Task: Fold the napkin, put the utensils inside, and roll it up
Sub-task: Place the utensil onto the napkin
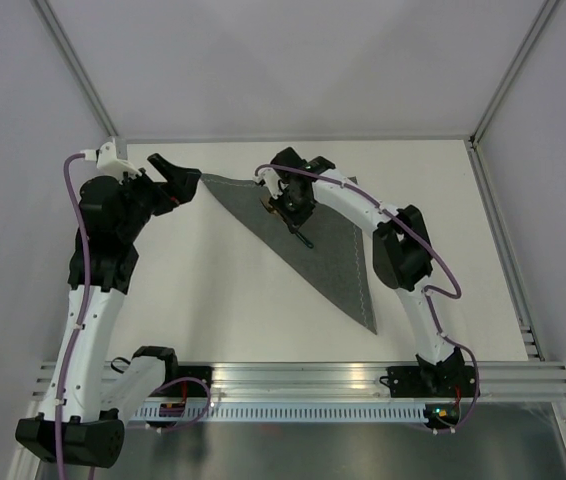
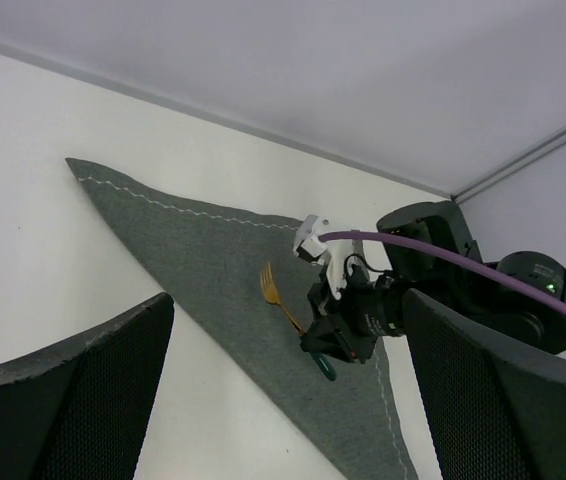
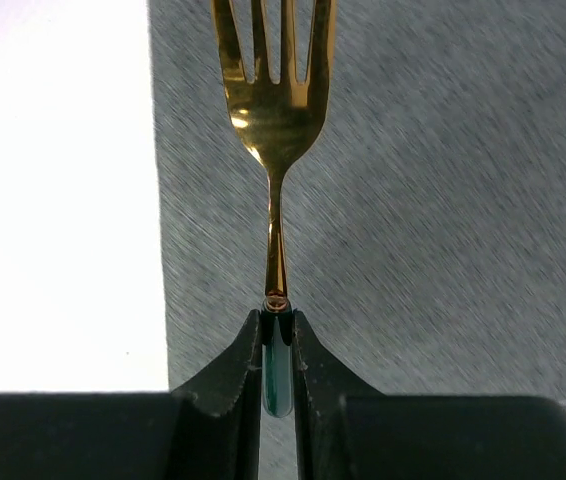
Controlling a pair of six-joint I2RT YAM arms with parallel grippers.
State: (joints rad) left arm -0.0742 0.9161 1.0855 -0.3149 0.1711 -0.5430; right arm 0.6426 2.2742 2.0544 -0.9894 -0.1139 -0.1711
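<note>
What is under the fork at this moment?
The grey napkin lies under the fork, whose handle is pinched in the right claw. The table under the cloth is covered; whether the fork touches the napkin cannot be told.

We see a white table top (image 1: 233,300), matte and evenly lit, with only soft shadows on it. Pale grey wall panels (image 1: 293,60) close it in at the back and on both sides. Where the panels meet, a left aluminium post (image 1: 74,70) and a right aluminium post (image 1: 511,72) slant up from the table's far corners. A narrow metal track (image 1: 503,250) borders the right edge. Along the near edge lies a ribbed aluminium rail (image 1: 303,375), with a slotted white strip (image 1: 303,410) just below it. Nearest to us, a brushed metal sheet (image 1: 313,450) gives a dull sheen
</note>
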